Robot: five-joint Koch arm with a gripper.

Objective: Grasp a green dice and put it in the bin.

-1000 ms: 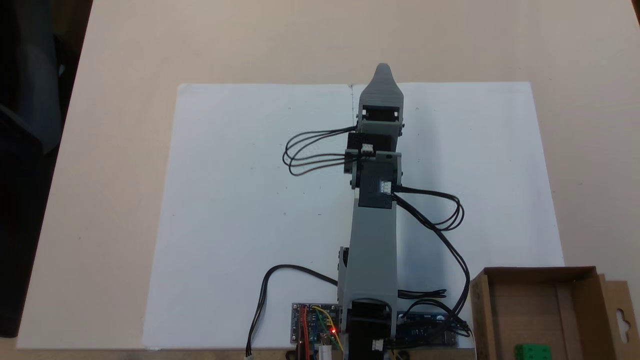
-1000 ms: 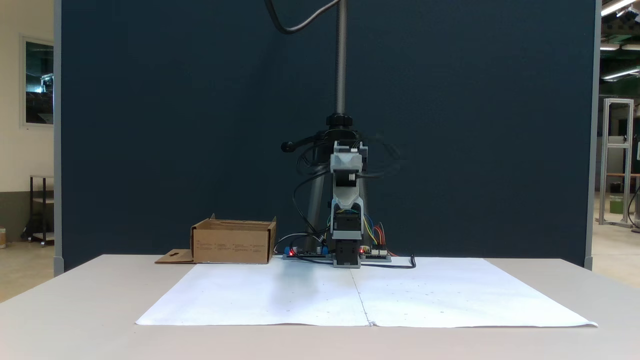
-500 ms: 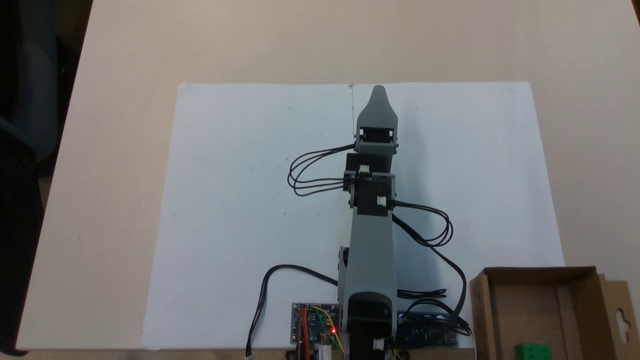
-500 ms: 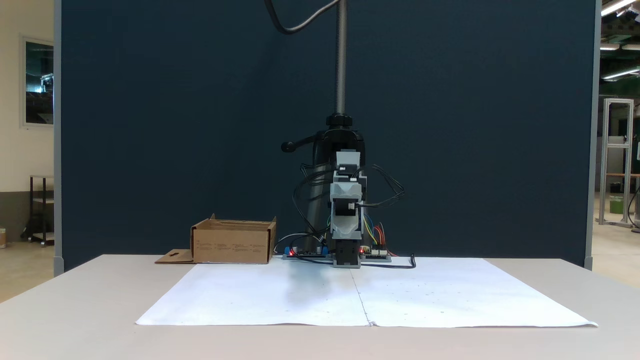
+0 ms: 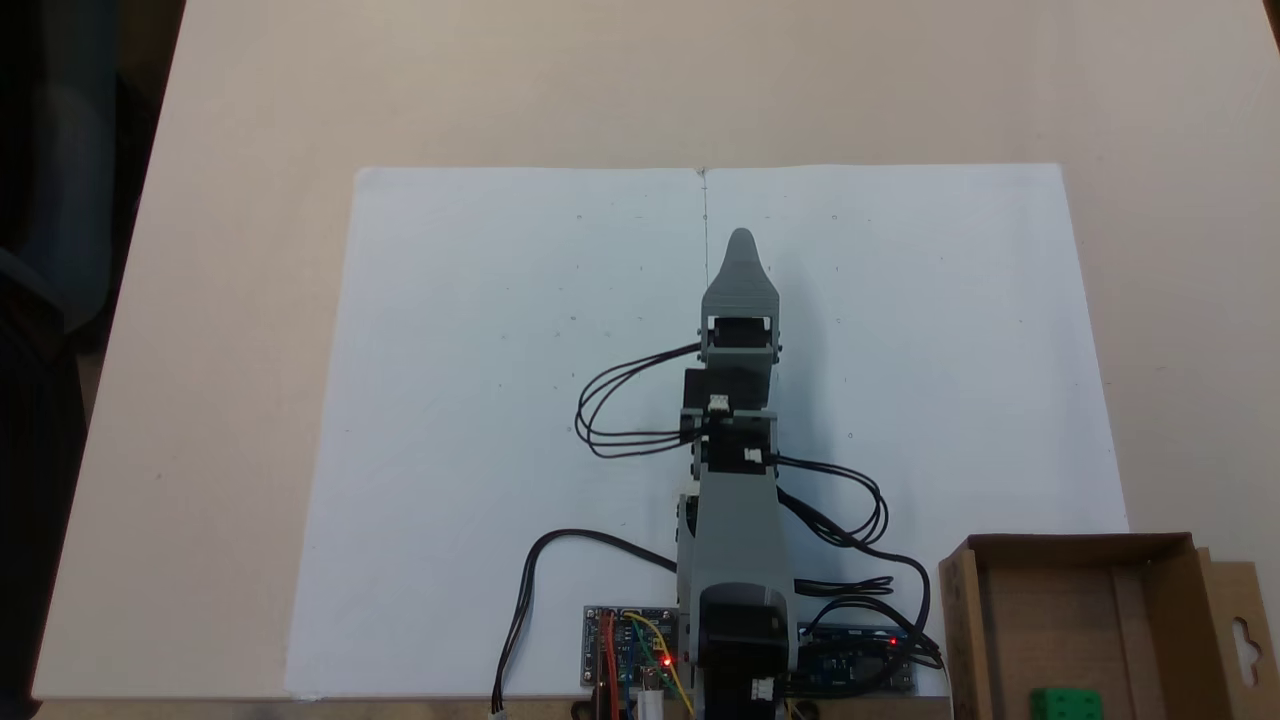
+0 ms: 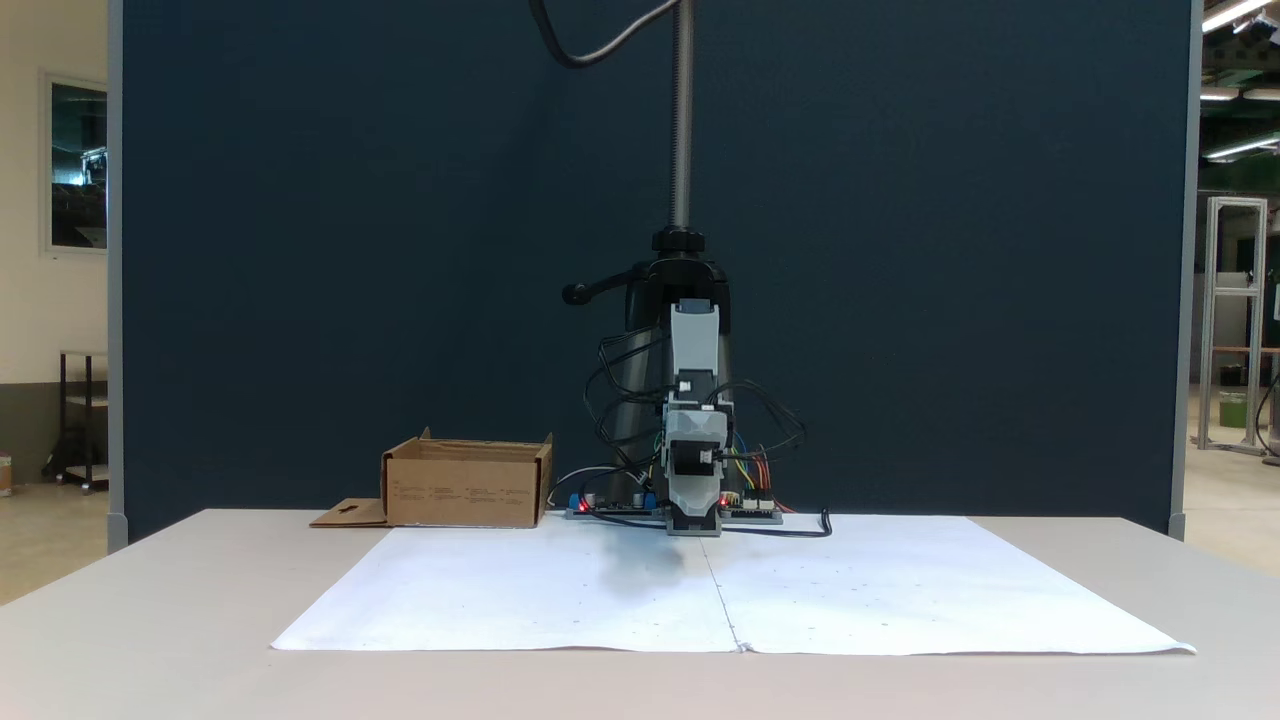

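Green dice (image 5: 1066, 703) cut by frame edge

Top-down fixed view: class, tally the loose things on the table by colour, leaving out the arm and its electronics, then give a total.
Green: 1, the small green plastic dice.
Brown: 1, the brown corrugated cardboard box holding it.
White: 1, the white paper sheet.
Total: 3.

Green dice (image 5: 1066, 703) inside cardboard bin (image 5: 1050, 610)
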